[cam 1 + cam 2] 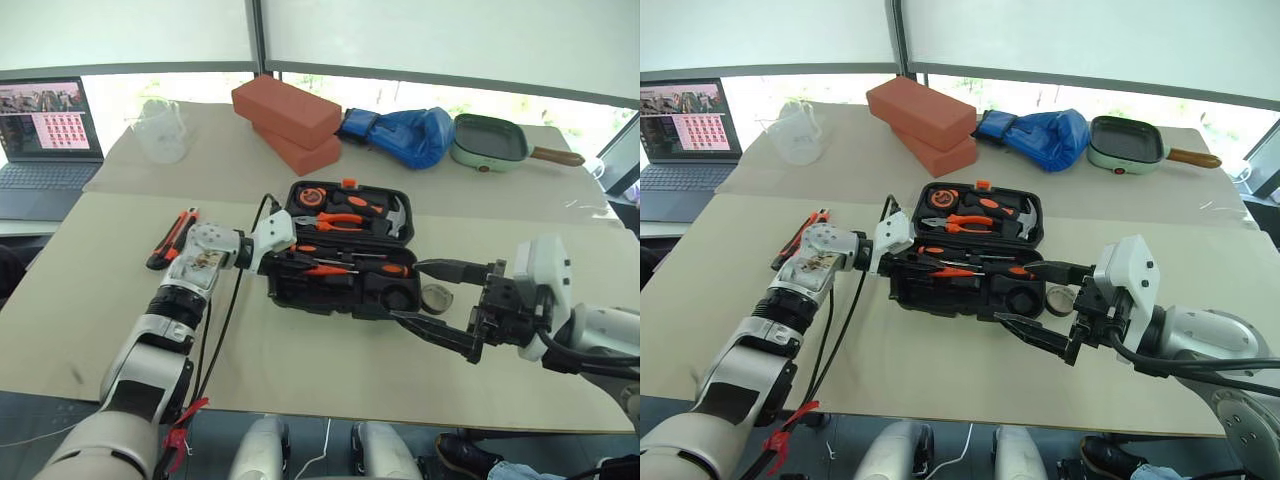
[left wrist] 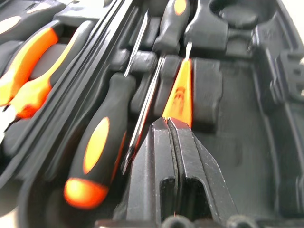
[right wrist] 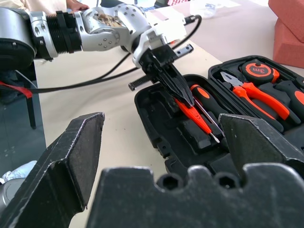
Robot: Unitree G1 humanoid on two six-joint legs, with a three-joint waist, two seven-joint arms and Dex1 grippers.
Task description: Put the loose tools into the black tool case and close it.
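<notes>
Right claw is hanging just off the case's near right corner, fingers spread wide, holding nothing. A small round tin is sitting on the table between those fingers, beside the case.

Left claw is reaching into the near half of the open case from its left end, fingers pressed together on the thin orange screwdriver. The screwdriver is lying along the tray, tip pointing away from the claw. Whether it is fully seated in its recess: cannot tell.

Just beyond the left claw, two black-and-orange screwdrivers are lying in the same tray half, parallel to the orange one.

Past them, in the far half of the case: pliers, tape measure, hammer.

Knife is lying loose on the table, outward of the left claw, behind the wrist, well apart from the case.

Farther off: two bricks, clear jug, blue glove, green pan, laptop.
</notes>
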